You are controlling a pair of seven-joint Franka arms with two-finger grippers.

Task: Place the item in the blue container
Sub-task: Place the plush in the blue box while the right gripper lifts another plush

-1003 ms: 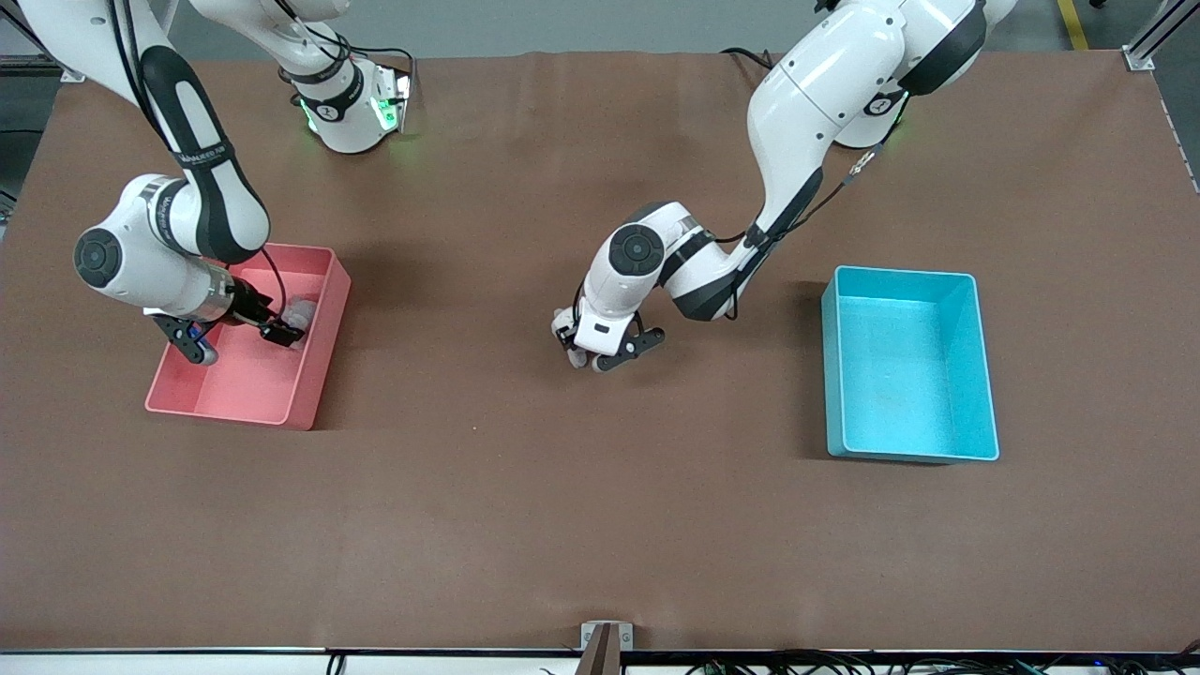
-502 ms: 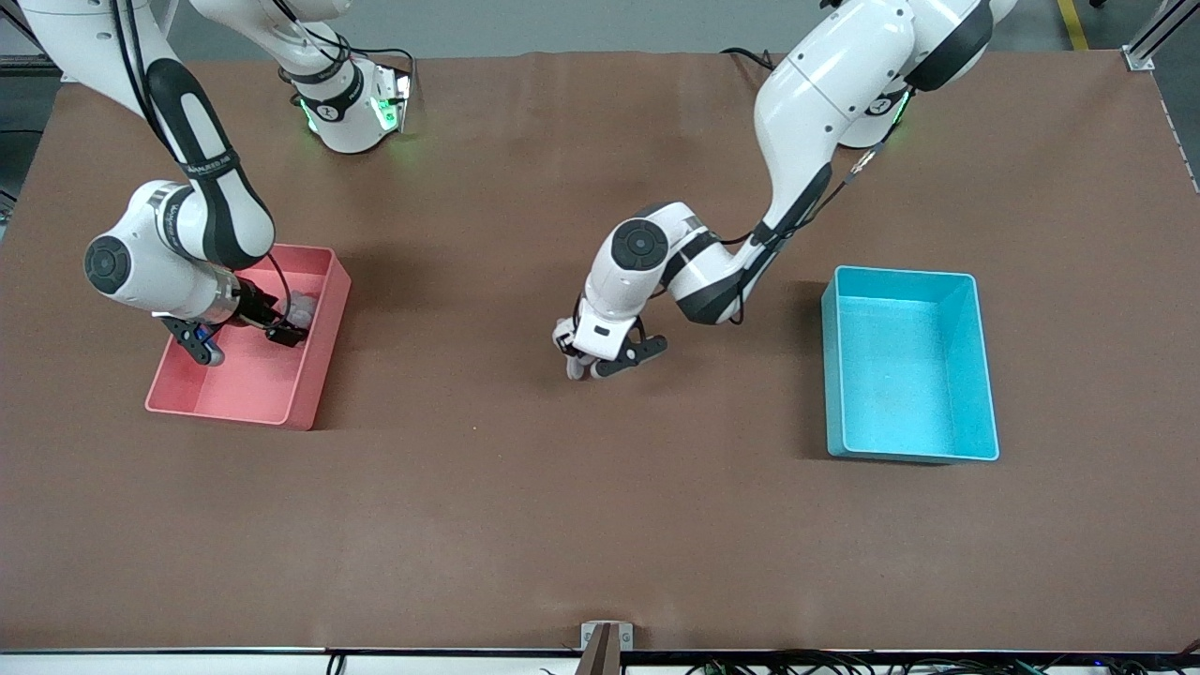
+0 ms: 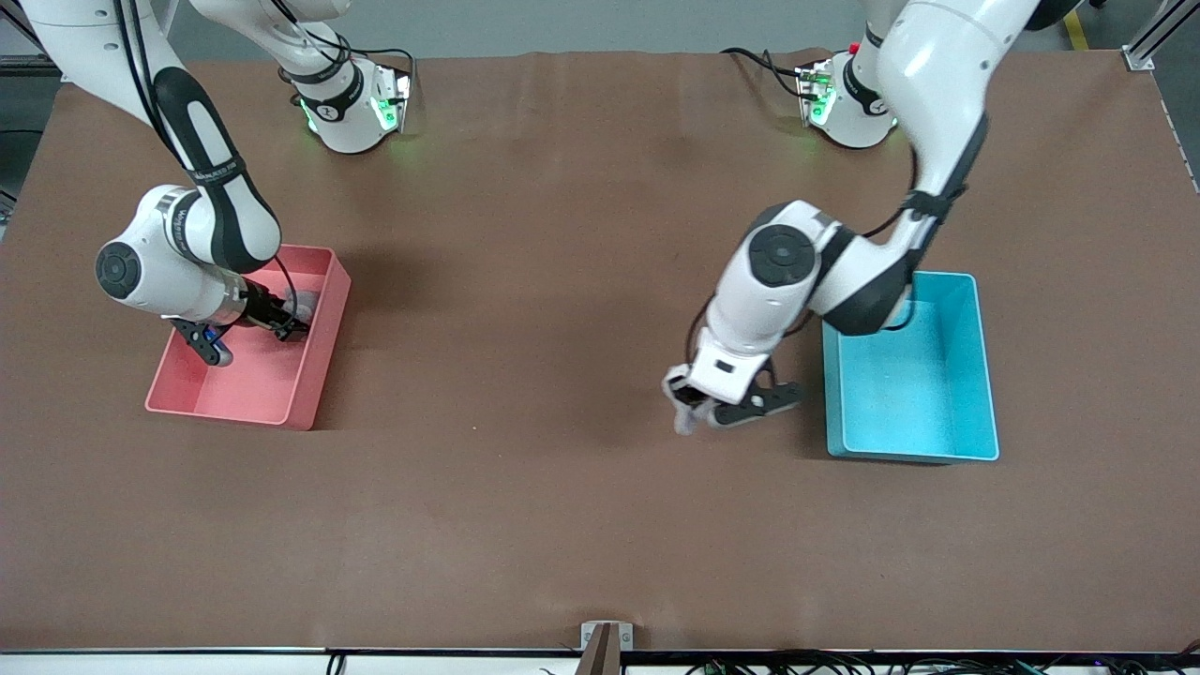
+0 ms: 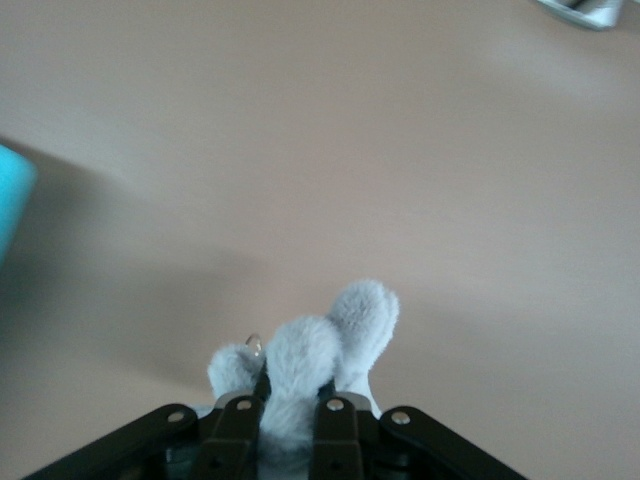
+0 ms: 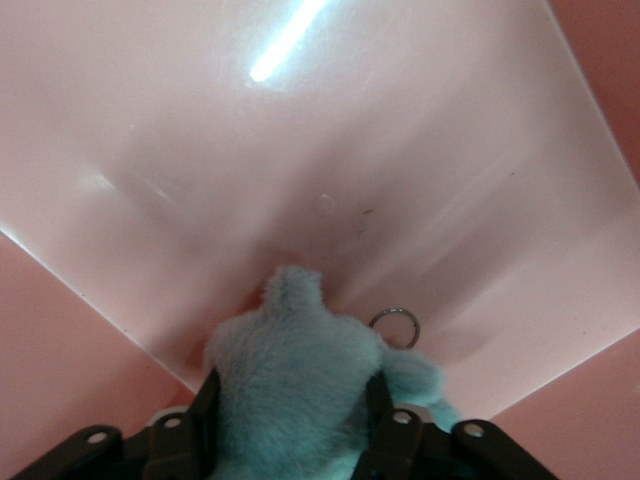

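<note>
Left tool (image 3: 727, 410) has a grey plush keychain (image 4: 305, 355) clamped over the tabletop (image 3: 562, 506) just beside the blue container (image 3: 984, 375) — carry step, so next it needs to clear the rim and let go. Right tool (image 3: 253, 328) sits in the pink bin (image 3: 309, 394), closing on a teal plush keychain (image 5: 295, 385).

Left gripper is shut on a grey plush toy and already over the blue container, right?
Not quite. The left gripper is shut on the grey plush toy, but the front view shows it over bare table beside the blue container, toward the right arm's end, not over it.
</note>
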